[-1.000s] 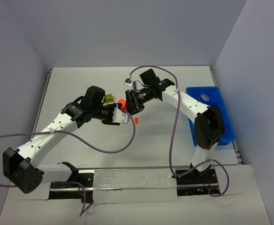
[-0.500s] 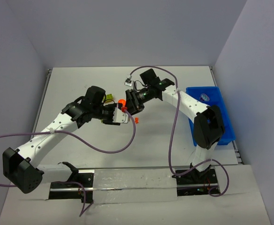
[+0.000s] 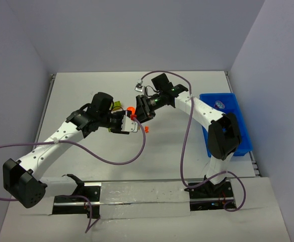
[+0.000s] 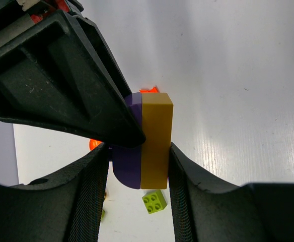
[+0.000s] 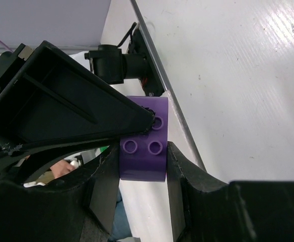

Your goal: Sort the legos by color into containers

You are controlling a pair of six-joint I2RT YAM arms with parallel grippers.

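A yellow brick and a purple brick are stuck together. My left gripper is shut on the pair above the table. My right gripper is shut on the purple brick from the opposite side. In the top view the left gripper and right gripper meet at mid-table, hiding the bricks. On the table below lie a lime-green brick and orange pieces. Far right is the blue tray.
A rounded orange piece and a small orange one lie beside the grippers. Green and yellow pieces sit behind the left wrist. A purple piece lies in the tray's far compartment. Walls close in the left, back and right.
Both grippers stay locked together at the same spot. The right wrist has shifted only very slightly.
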